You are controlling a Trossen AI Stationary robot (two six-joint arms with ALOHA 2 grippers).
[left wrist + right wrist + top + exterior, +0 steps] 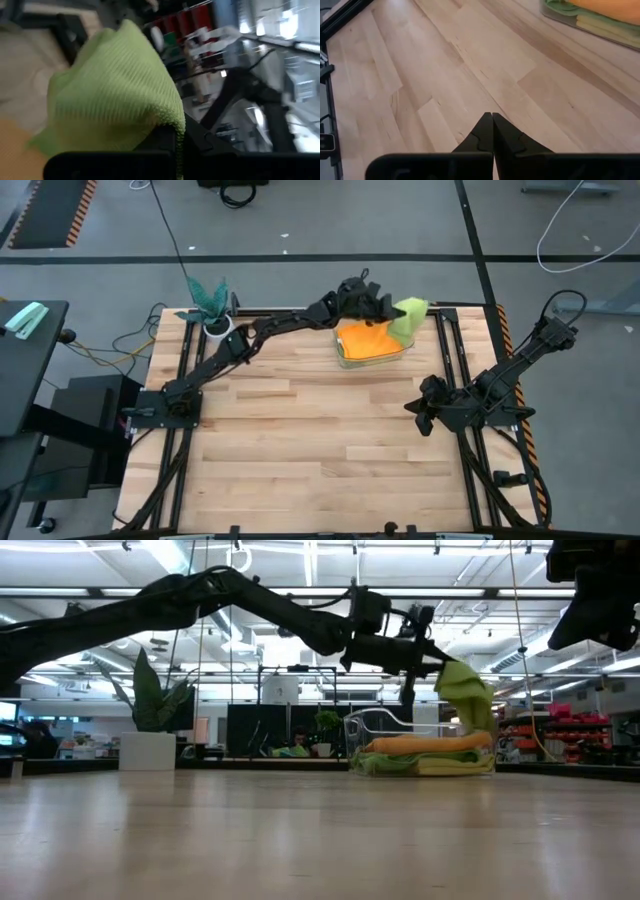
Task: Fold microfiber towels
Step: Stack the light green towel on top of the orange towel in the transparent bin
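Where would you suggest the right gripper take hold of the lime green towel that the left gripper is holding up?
Probably the free lower corner. The left gripper pinches the lime green towel at its top, so it drapes down over the clear container. The right gripper, shut, waits on the table's right side; coming from that side would keep it clear of the left arm.

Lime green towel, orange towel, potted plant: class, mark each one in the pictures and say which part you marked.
lime green towel [466, 690], low view: its hanging middle fold.
orange towel [366, 339], high view: its top face in the clear container.
potted plant [208, 298], high view: its teal leaves.
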